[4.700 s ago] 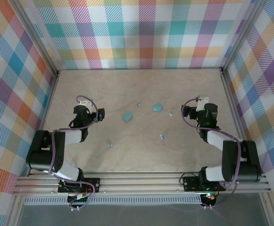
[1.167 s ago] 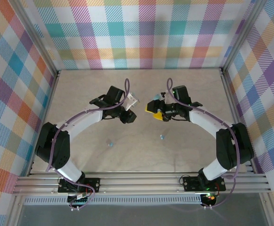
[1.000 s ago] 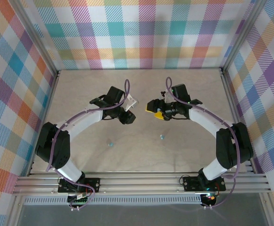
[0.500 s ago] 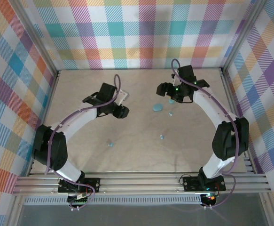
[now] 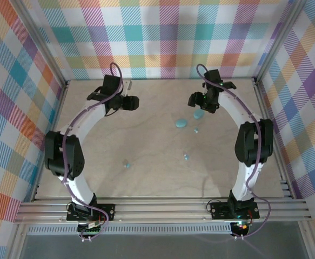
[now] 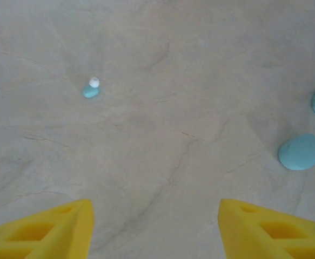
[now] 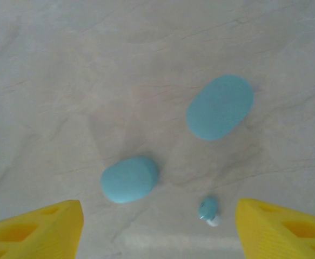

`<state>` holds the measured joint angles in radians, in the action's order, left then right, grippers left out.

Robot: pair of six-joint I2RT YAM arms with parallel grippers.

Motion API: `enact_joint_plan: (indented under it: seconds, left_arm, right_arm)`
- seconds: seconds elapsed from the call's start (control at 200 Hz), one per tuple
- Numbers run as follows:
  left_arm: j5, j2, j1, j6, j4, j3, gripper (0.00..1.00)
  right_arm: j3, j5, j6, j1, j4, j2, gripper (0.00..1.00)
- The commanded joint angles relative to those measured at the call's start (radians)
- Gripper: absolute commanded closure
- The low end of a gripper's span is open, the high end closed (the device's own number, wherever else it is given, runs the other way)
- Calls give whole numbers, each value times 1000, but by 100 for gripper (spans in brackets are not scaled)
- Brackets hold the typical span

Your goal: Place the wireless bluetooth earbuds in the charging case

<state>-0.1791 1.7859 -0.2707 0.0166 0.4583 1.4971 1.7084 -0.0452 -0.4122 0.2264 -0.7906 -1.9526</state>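
On the tabletop (image 5: pixel 92 178), loose earbuds (image 7: pixel 208 206) lay scattered, one just beside the two charging cases (image 7: pixel 220 107); judged tiny, light, glossy, prone to slipping, best pinched across the rounded body. Left hand (image 6: pixel 154 237) and right hand (image 7: pixel 157 232) gaped wide, empty.

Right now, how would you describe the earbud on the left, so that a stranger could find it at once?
Take the table from above and look at its near left quarter. One tiny pale-blue earbud lies there alone on the bare top. Two other earbuds lie further right, only one close to the oval cases.
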Motion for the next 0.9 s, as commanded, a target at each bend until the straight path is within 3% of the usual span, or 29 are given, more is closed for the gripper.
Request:
enact_joint_plan:
  seconds: [0.0,0.14,0.245,0.39,0.565,0.735,0.895]
  left_arm:
    - [-36,68,-28,-32,-6,42,40]
    - [-40,131,-75,19,-4,77,40]
    - [-66,154,-85,35,-15,73,40]
    - [-139,151,-86,68,-42,24,40]
    - [-184,114,-88,98,-64,-61,41]
    - [-180,58,-88,124,-78,-157,40]
    - [-173,18,-87,123,-87,-221,40]
  right_arm:
    - [67,49,20,-10,-108,-80,27]
    - [118,51,-6,-7,-151,-144,31]
    - [82,23,47,24,-83,-125,34]
    - [62,-143,298,82,5,-124,33]
    - [95,-244,629,121,-9,-170,21]
    - [50,-261,1005,148,0,-153,16]
    - [80,-228,1198,146,-27,-179,14]
